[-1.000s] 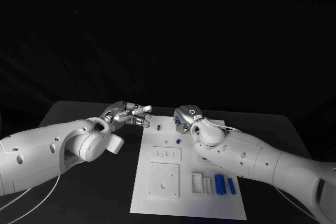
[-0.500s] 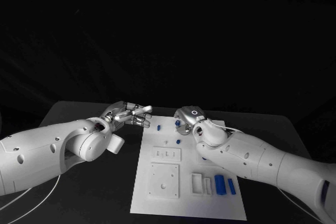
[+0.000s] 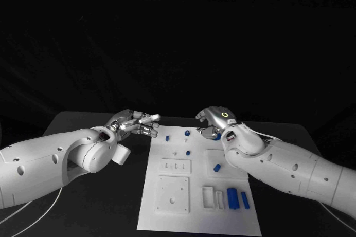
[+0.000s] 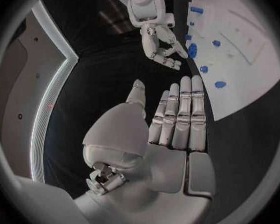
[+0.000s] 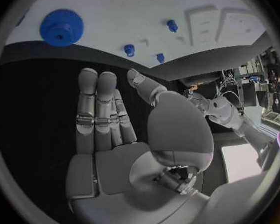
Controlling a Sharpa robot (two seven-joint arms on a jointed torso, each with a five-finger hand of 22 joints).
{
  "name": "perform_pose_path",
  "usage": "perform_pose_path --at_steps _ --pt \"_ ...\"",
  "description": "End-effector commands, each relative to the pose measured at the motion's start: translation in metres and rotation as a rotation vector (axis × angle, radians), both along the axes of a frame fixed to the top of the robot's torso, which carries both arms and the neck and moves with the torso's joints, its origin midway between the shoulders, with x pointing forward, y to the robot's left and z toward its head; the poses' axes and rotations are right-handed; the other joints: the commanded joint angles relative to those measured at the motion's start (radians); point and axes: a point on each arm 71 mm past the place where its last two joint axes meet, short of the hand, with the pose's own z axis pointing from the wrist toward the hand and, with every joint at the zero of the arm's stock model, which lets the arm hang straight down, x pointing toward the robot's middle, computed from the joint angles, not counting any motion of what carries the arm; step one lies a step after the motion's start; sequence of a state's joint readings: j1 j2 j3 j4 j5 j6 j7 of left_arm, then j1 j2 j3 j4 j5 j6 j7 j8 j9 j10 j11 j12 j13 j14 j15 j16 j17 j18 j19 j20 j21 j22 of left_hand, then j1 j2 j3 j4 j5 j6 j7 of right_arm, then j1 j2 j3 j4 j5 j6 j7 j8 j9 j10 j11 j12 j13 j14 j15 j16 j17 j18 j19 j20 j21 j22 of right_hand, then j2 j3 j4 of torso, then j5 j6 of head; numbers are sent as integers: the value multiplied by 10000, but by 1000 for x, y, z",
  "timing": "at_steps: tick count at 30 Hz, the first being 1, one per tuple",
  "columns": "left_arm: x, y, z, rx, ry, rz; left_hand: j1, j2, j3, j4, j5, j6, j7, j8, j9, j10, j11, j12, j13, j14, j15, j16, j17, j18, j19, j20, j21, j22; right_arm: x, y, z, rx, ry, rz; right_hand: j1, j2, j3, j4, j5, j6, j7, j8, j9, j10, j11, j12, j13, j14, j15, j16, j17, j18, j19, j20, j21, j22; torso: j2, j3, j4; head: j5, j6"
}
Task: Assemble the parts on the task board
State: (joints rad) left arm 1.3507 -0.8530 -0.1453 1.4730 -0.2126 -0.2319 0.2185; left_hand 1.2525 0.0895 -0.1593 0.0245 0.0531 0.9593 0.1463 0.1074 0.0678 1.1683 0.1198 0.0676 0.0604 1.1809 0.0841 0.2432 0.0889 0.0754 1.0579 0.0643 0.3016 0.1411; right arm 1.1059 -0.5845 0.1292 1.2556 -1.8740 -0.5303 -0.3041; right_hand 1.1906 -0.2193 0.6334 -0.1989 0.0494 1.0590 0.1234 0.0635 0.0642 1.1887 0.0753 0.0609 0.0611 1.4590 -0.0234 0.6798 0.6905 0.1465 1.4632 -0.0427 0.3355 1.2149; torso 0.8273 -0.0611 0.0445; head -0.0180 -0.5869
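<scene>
The white task board (image 3: 167, 216) lies in the middle of the table. Small blue parts stand near its far edge (image 3: 167, 138) (image 3: 187, 133), another (image 3: 188, 152) sits further in, and one (image 3: 217, 168) lies by the right recess. Two long blue parts (image 3: 233, 197) lie at the near right. My left hand (image 3: 137, 123) hovers off the board's far left corner, fingers straight (image 4: 177, 119), holding nothing. My right hand (image 3: 215, 122) hangs over the far right corner, fingers curled (image 5: 99, 119) and empty. A round blue part (image 5: 61, 27) lies on the board beyond its fingertips.
White slotted blocks (image 3: 213, 197) stand beside the long blue parts. A raised square plate (image 3: 173, 193) and a small plate with slots (image 3: 176, 166) occupy the board's left half. Black table (image 3: 89, 216) lies bare on both sides of the board.
My right hand has risen and swung right, away from the far middle of the board, and its forearm has uncovered a blue part by the right recess. The left hand has hardly moved.
</scene>
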Motion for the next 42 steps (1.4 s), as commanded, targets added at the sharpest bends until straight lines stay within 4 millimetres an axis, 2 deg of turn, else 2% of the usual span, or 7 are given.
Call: perform_pose_path --at_steps 1,6,10,12,13,20,42 --pt "0 0 1 -51 -27 -157 22 -55 -29 -33 -47 -9 62 -44 15 -57 -26 -16 10 43 20 -46 -12 -140 52 -1 -33 -17 0 -14 2 250 317 -258 -109 54 116 27 -12 112 -40 1 12 568 -152 68 54 85 -107 91 46 -229 153 -87 427 158 -13 36 -79 10 18" --pt "1 3 1 -37 -24 -117 36 -59 -24 -45 -47 -19 67 -45 16 -73 -23 -11 10 46 20 -47 -11 -136 58 1 -37 -18 4 -38 -1 151 825 -594 -30 4 -197 10 -9 -19 -124 -17 9 2149 -640 432 336 140 -412 237 170 -460 293 -308 1358 514 -34 78 -175 22 77" --pt "1 4 1 -32 -21 -115 36 -59 -24 -45 -47 -19 67 -45 16 -73 -23 -11 10 46 20 -47 -11 -136 58 1 -37 -18 7 -48 -5 48 1234 -720 49 -124 -946 34 -6 -286 -166 -18 7 2833 -825 981 909 132 -554 325 282 -653 324 -506 1644 660 -26 126 -219 42 61" --pt "2 3 1 -33 -13 -134 36 -59 -24 -45 -47 -19 67 -45 16 -73 -23 -11 10 46 20 -47 -11 -136 58 1 -37 -18 10 -53 -9 -10 1497 -802 420 -5 -2145 176 14 -562 -151 14 25 1822 -898 3491 3849 86 -610 693 707 -897 363 -687 2336 1038 -19 146 -218 35 53" --pt "2 3 1 -34 -9 -145 36 -59 -24 -45 -47 -19 67 -45 16 -73 -23 -11 10 46 20 -47 -11 -136 58 1 -37 -18 11 -55 -11 -29 1609 -846 603 254 -2482 351 -11 -646 -148 50 42 168 -832 5769 6659 -81 -608 934 1067 -965 323 -718 2525 1256 -16 149 -214 33 55" --pt "3 3 0 -27 5 -158 45 -42 -16 -48 -47 -23 65 -46 15 -74 -22 -13 10 40 23 -50 -12 -138 55 2 -42 -19 18 -65 -25 -121 2240 -1143 317 8 -2064 464 18 -912 -54 10 59 292 -709 8697 10266 -128 -436 2425 2802 -819 438 -472 4473 2031 0 132 -201 34 46" --pt "5 1 -1 -5 59 -234 60 -30 -9 -58 -46 -49 75 -56 11 -94 -15 -18 9 42 22 -44 -9 -137 56 2 -41 -17 30 -61 -40 197 3212 -1269 80 338 -2225 505 82 -725 -73 -2 70 760 -686 9372 11562 -41 -396 3104 3947 -806 293 -408 5372 2107 -19 102 -190 -55 -38"
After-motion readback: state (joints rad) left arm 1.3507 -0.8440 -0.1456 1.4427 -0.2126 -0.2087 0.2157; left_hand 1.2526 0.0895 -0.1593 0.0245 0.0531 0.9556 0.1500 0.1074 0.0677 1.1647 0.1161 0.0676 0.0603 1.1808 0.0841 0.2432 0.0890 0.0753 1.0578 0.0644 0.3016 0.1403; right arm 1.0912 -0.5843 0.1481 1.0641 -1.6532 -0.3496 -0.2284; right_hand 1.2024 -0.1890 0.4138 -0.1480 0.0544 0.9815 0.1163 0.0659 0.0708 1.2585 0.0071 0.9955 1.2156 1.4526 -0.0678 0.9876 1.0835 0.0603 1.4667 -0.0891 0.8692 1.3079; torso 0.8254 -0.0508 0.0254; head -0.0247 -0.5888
